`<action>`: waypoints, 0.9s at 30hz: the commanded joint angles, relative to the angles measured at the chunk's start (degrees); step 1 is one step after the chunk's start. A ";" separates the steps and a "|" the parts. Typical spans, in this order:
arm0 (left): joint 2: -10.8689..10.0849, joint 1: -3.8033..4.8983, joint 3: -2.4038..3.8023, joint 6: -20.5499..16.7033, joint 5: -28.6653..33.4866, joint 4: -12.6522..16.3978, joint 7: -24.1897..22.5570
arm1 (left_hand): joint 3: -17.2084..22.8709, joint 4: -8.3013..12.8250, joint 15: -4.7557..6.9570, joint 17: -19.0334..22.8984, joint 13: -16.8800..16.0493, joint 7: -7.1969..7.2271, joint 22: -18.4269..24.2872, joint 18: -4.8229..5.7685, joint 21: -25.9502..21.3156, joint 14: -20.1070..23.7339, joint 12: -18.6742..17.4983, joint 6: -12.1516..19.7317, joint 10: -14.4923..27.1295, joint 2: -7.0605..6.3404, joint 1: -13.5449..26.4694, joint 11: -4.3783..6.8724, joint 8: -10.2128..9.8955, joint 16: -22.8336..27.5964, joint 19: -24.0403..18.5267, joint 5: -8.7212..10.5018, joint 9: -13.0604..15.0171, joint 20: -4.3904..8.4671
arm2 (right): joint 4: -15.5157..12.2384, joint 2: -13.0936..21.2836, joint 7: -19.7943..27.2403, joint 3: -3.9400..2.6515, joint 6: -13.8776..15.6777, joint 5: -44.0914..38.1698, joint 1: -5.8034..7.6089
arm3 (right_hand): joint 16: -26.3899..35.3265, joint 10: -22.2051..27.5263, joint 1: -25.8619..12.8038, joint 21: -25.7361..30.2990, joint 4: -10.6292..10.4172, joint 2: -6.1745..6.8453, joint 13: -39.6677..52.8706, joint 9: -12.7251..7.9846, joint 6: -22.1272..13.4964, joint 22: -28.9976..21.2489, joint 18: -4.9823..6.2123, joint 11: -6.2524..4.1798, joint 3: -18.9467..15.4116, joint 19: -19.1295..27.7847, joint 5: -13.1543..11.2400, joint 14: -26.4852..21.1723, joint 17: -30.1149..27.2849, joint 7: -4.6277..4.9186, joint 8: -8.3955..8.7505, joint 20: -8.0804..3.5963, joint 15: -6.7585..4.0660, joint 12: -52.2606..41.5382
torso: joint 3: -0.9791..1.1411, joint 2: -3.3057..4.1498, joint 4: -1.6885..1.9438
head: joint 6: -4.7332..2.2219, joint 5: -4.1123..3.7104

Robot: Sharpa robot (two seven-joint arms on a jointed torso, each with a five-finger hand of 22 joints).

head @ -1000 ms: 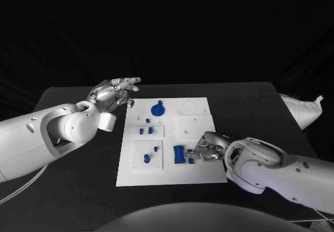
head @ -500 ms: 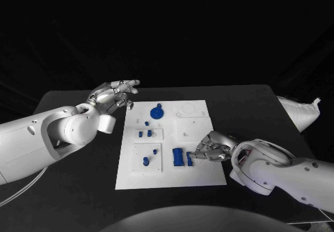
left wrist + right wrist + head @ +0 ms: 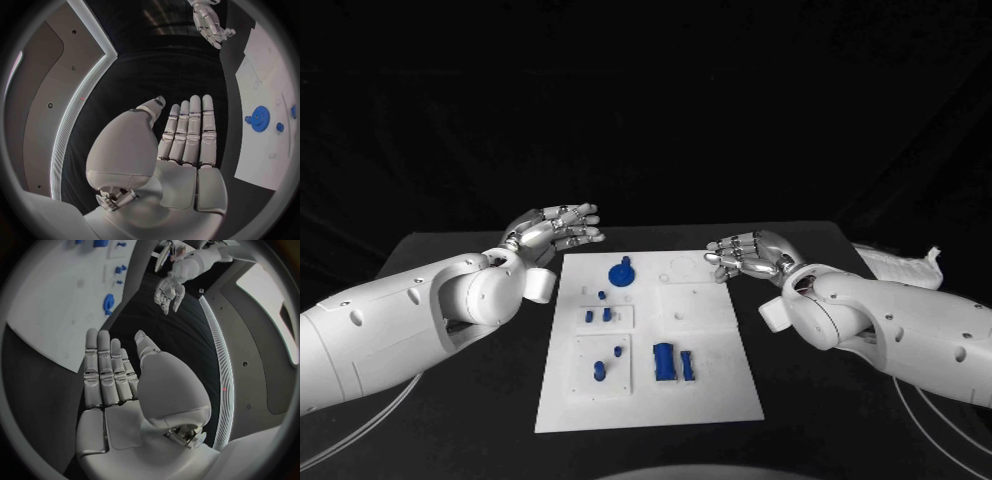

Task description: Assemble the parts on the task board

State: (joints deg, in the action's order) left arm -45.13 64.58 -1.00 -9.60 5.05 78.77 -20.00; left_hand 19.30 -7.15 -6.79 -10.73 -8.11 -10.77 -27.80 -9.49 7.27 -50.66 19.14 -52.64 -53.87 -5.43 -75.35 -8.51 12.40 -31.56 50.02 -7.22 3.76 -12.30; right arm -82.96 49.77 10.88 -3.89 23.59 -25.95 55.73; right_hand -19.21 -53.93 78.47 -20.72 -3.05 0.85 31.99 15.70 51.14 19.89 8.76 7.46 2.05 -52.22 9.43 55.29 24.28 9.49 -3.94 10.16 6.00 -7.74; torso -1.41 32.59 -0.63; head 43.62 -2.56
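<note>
Right robot hand (image 3: 750, 256) has been lifted off the board's lower middle, where it worked beside the two upright blue blocks (image 3: 674, 362) a second ago. It is now held at 1 o'clock of the task board (image 3: 651, 345), above the far right corner, fingers straight and together, nothing gripped. Left robot hand (image 3: 557, 230) is held at 11 o'clock of the board, off its far left corner, empty as before but with fingers now straightened; the whole head view has shifted, so little of its apparent move can be trusted.

Board lies mid-table (image 3: 459, 330). Blue gear (image 3: 623, 271) is seated at the board's 12 o'clock. Small blue pegs (image 3: 597, 315) stand at 9 o'clock, a blue piece (image 3: 607, 362) at 7 o'clock, the blocks at 6 o'clock.

Judgement: both hands drawn clear suggests the block step has been released, possibly the whole assembly.

Hard to make out: whether the blocks are fully seated or merely resting; the pale recesses right of centre cannot be read as filled or vacant. Board edges are cut off in both wrist views.
</note>
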 commanded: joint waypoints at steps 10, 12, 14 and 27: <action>6.80 -0.14 0.07 -6.10 2.18 -9.54 -3.17 | -7.50 0.73 -3.76 7.02 4.53 3.11 13.31 -0.60 -3.94 0.33 -11.39 -0.55 0.21 0.72 0.31 -3.71 -6.96 19.59 -14.34 0.44 -0.03 -4.31 | 12.68 -8.57 14.68 -0.73 -9.44 17.38 0.95 | 15.67 -3.20 -3.55 16.95 6.54 -4.53 -25.68 -9.75 1.16 -14.05 1.89 2.66 -5.48 -3.04 -0.54 5.47 -19.84 0.00 0.43 4.64 2.19 4.18 | 0.80 -3.01 -0.45 | -4.44 1.74; 6.73 -0.14 0.04 -3.45 1.16 -9.39 -1.47 | -11.09 2.67 -0.63 10.73 8.11 5.29 17.64 2.86 -7.27 15.52 -13.73 15.38 16.31 5.43 22.86 0.11 -12.40 23.22 -24.82 2.30 -3.76 0.70 | 12.51 -8.57 10.84 -0.73 -5.73 14.22 0.96 | 19.21 13.95 -25.98 20.72 3.05 -0.85 -27.47 -11.47 -14.81 -15.75 -1.61 -0.62 -2.05 13.63 -3.17 -12.94 -24.28 -2.84 3.94 0.04 -0.28 7.74 | 0.52 -2.59 -0.38 | -3.86 1.41; 6.66 -0.19 0.05 -3.80 1.09 -9.16 -1.57 | -11.86 3.02 -0.23 10.73 8.11 5.70 18.56 2.88 -7.27 16.91 -14.51 17.11 17.97 5.43 25.39 0.31 -12.40 24.30 -26.18 2.64 -3.76 1.29 | 12.25 -8.52 10.95 -0.67 -5.37 14.38 1.00 | 19.21 16.08 -28.84 20.72 3.05 -0.85 -31.99 -15.70 -16.53 -19.89 -1.62 -0.71 -2.05 15.81 -3.45 -15.03 -24.28 -3.19 3.94 -0.22 -0.57 7.74 | 0.55 -2.55 -0.35 | -4.03 1.45; 3.64 -2.24 0.51 -18.73 -1.90 0.73 -5.56 | -15.01 7.15 2.67 10.73 8.11 10.77 22.40 4.81 -7.27 30.87 -19.14 31.81 32.81 5.43 46.07 3.74 -12.40 27.29 -36.04 7.22 -3.76 5.86 | 1.27 -6.55 15.49 1.93 9.40 20.98 2.96 | 19.21 31.81 -49.47 20.72 3.05 -0.85 -31.99 -15.70 -30.92 -19.89 -3.83 -7.46 -2.05 30.96 -9.43 -31.77 -24.28 -9.49 3.94 -4.36 -6.00 7.74 | 1.37 -1.46 0.58 | -8.97 2.50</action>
State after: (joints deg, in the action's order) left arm -41.18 62.59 -0.60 -20.36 5.24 77.98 -22.48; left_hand 5.89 -0.70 -5.61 -0.32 -0.29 -1.93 -7.39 -6.70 0.49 -27.03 1.26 -28.44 -28.78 -0.34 -40.01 -6.54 0.71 -5.79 19.08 -1.21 0.31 -8.84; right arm -80.15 43.01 23.08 -2.08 25.31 -8.66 58.42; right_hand -0.43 -30.33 39.70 -0.44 0.41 -0.35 0.64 0.55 27.69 0.48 7.04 5.09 -0.44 -29.10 3.39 32.19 0.33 4.43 -0.40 7.94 2.28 -0.60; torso -0.30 30.77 -0.34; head 35.60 -0.24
